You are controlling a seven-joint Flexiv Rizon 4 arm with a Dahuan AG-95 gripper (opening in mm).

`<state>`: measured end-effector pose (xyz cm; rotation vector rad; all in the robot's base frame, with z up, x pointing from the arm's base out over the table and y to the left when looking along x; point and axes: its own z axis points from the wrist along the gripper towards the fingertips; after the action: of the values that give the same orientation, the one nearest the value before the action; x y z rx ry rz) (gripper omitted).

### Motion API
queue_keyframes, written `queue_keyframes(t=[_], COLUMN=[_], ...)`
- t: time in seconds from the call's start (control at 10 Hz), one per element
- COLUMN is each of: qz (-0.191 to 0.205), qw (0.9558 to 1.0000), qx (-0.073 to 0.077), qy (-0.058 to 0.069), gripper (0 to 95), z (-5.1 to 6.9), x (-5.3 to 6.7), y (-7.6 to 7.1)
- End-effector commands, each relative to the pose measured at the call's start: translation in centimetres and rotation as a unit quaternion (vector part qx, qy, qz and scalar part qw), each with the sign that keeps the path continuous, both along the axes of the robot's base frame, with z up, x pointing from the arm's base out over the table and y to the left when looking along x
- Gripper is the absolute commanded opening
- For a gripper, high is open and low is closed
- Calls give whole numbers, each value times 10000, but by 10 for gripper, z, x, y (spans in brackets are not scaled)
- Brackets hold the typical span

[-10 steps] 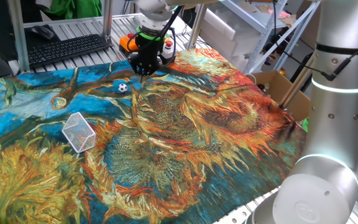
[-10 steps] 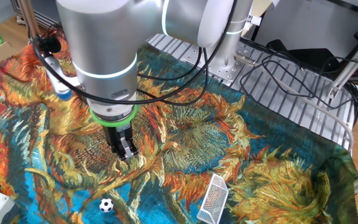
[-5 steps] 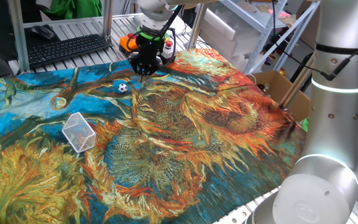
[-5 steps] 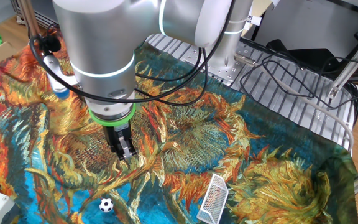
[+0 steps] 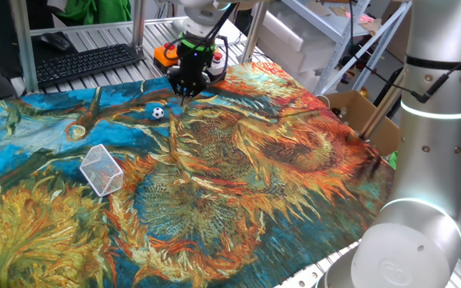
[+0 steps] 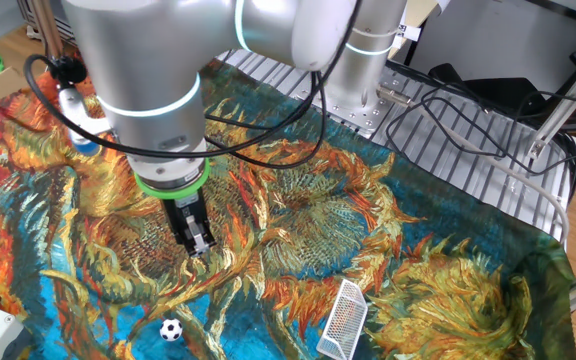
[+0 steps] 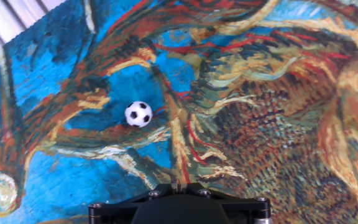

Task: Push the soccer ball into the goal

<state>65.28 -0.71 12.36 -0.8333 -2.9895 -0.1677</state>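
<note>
One fixed view shows my claw [image 5: 186,93] pointing straight down over the painted cloth [image 5: 278,160] that covers the bench, its fingers pressed together with nothing between them. The tip stands low over the cloth; it does not touch the fabric.

Position of the task items:
- The soccer ball [image 5: 158,113] rests on a blue patch of the cloth, just to the left of my claw and slightly farther from the camera. Claw and ball are apart; no contact is visible.
- The goal [image 5: 102,170], a small white wire-mesh cage, lies further left and nearer, well apart from the ball. It looks tilted, but which way its open side faces is hard to read.

The other fixed view confirms the layout from the opposite side: my claw [image 6: 197,240] is shut, the soccer ball [image 6: 171,329] sits near the bottom edge, and the goal [image 6: 343,320] lies to its right with open cloth between them.

The hand view shows the soccer ball [image 7: 138,114] ahead of the claw housing, left of centre; the goal is outside this view.

Task status, as judged: the ball is not in the goal and the push appears not yet begun. Remaining: bring the shut claw behind the ball on the side away from the goal, then drive the ball across the cloth into the cage mouth.
</note>
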Motion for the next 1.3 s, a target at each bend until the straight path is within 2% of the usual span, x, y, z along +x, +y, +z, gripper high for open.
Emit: queue_keyframes(t=[0.1, 0.5, 0.7, 0.8, 1.0, 1.1, 1.2, 1.3], qz=[114, 232, 137, 38, -289, -499, -517, -504], qw=[9999, 9996, 9998, 9998, 9993, 9985, 9984, 9985], qx=[50, 69, 118, 131, 121, 112, 101, 34], qy=[-54, -121, -119, -159, -189, -200, -199, -210], gripper=[0, 0, 0, 0, 0, 0, 0, 0], z=[0, 0, 0, 0, -8, -15, -18, -23], x=[-1, -1, -1, -1, 17, 37, 44, 58], y=[1, 1, 1, 1, 10, 19, 21, 25])
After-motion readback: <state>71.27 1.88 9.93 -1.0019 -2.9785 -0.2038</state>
